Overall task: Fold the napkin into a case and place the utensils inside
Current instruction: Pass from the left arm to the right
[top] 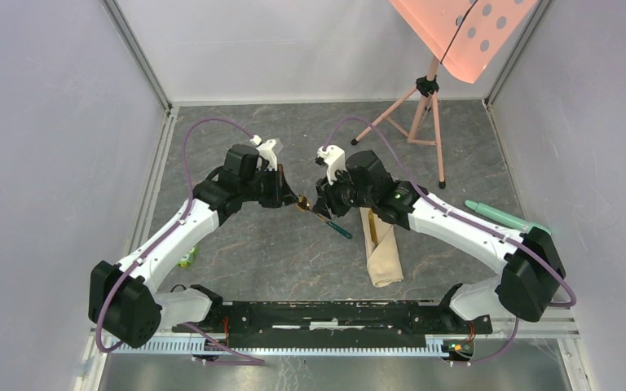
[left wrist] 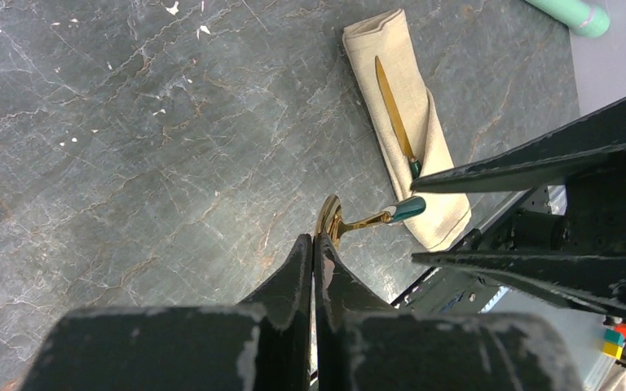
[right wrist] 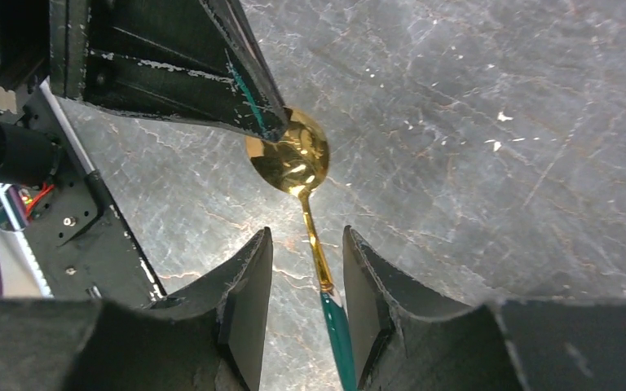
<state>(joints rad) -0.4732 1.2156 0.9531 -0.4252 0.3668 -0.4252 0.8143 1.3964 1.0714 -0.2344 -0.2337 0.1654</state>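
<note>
The case (top: pixel 385 248) is the beige napkin folded into a long narrow pocket on the table. It also shows in the left wrist view (left wrist: pixel 440 175). A gold knife (left wrist: pixel 393 106) lies along it, its teal handle end under a fold. My left gripper (left wrist: pixel 314 239) is shut on the bowl rim of a gold spoon (left wrist: pixel 330 218) with a teal handle, held above the table left of the case. My right gripper (right wrist: pixel 306 236) is open, its fingers on either side of the spoon's (right wrist: pixel 292 151) handle. In the top view the two grippers meet at the spoon (top: pixel 303 204).
A mint-green cylinder (top: pixel 501 216) lies at the right, beyond the right arm. A small green frog toy (top: pixel 187 259) lies by the left arm. A pink tripod stand (top: pixel 424 114) stands at the back right. Walls enclose the table on three sides.
</note>
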